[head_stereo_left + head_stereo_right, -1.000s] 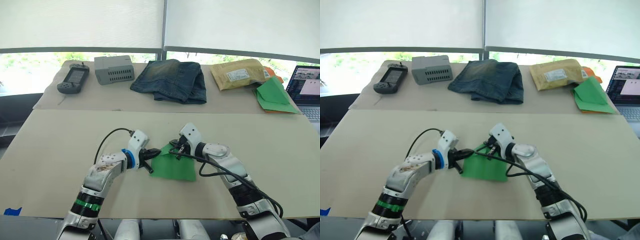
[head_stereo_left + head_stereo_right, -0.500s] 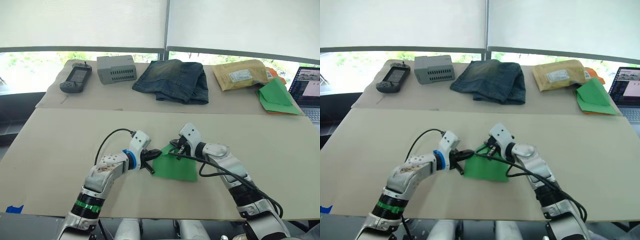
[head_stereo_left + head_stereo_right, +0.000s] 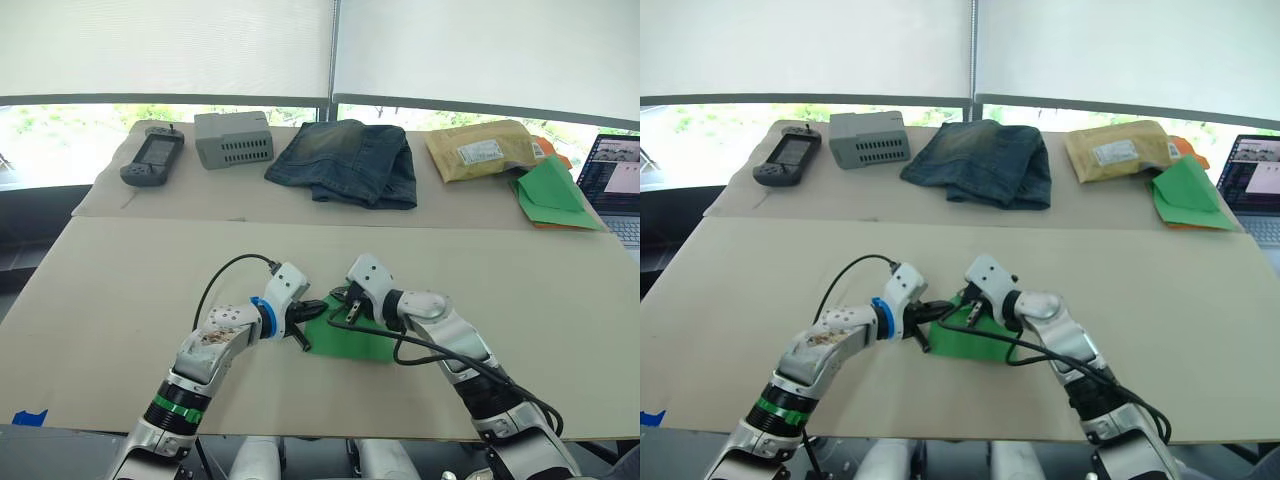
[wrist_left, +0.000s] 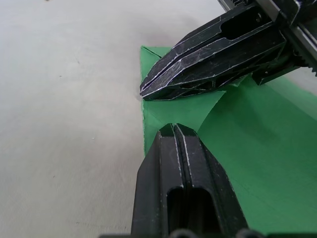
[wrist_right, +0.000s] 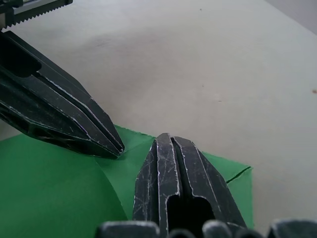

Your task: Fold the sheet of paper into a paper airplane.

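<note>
Change since a second ago: the right gripper [image 3: 352, 309] has slid toward the left gripper [image 3: 312, 312], so both tips now meet over the same corner of the sheet of paper [image 3: 350, 338]; the camera shifted a bit too, and the sheet itself hasn't moved on the table [image 3: 120, 290]. Sheet lies flat in the near-middle of the table, close to the front edge, with its far-left corner under the two grippers. In the left wrist view both grippers are closed: the left one [image 4: 173, 130] has its tip down on the sheet just inside the left edge, the right one [image 4: 143, 92] lies across the folded-over corner flap, tip at the sheet's edge. Right wrist view agrees: right gripper [image 5: 164, 137] closed, tip on the flap, a curved crease running between the two tips. Neither is pinching paper; both are pressing. My read: this is flattening the first corner fold, so early stage, no paper airplane shape yet. Risk: a thin sheet may skid if one tip drags while the other lifts.
</note>
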Robot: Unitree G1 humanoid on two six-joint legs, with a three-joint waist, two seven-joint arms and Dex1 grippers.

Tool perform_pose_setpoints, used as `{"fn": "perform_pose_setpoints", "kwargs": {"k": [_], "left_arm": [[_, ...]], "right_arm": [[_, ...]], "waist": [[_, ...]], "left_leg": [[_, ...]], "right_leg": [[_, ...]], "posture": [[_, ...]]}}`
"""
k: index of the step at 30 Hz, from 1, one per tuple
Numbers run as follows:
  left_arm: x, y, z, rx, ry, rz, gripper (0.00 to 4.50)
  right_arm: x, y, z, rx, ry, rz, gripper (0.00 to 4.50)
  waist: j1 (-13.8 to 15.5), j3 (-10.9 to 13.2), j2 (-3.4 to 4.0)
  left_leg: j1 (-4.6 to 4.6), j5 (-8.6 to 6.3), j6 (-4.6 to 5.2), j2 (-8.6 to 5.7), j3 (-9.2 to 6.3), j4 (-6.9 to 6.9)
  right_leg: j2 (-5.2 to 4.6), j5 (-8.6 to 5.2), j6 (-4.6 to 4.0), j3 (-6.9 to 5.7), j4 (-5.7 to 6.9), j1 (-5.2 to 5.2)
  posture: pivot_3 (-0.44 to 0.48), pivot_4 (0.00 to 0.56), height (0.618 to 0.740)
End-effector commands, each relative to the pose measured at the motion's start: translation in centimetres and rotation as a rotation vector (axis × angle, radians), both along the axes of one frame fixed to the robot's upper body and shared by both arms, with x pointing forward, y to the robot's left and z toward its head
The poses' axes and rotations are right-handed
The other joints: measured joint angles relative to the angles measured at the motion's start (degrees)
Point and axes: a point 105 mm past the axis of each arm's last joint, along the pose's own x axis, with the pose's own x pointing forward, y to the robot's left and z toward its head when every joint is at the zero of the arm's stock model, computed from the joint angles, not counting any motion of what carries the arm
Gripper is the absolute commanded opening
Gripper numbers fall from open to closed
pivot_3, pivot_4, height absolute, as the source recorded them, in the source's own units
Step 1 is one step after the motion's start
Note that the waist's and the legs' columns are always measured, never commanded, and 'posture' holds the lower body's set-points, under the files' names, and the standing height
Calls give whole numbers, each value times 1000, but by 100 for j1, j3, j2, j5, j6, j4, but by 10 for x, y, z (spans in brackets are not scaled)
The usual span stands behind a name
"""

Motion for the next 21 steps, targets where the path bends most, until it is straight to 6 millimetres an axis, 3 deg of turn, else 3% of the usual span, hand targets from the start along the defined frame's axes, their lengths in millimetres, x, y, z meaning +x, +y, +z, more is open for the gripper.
{"fn": "perform_pose_setpoints", "kwargs": {"k": [1, 9, 14, 21], "left_arm": [[-8, 3, -27, 66, 87, 6, 17], [-7, 4, -26, 67, 76, 4, 17], [-3, 0, -23, 49, 64, 0, 17], [0, -11, -15, 18, 45, -25, 17]], "right_arm": [[10, -16, -12, -50, 16, -102, 0], [18, -46, 8, 4, -13, -175, 0], [17, -43, 13, 43, -18, -166, 0], [15, -41, 42, 138, -73, -171, 0]], "waist": [[2, -9, 1], [43, -9, 0], [33, -9, 0], [61, -8, 2]], "left_leg": [[1, 0, 0, 0, 0, 0], [-5, 0, 0, -3, 0, 0], [-5, 0, 0, -2, 0, -1], [-12, 0, 0, -5, 1, -1]], "right_leg": [[0, 0, 0, 0, 0, 1], [-4, 0, 0, 0, -3, -1], [-2, -1, 0, -1, -3, -2], [-4, 0, 2, 0, -4, -8]], "posture": [[0, 150, 740], [0, 150, 740], [0, 150, 740], [0, 150, 740]]}}
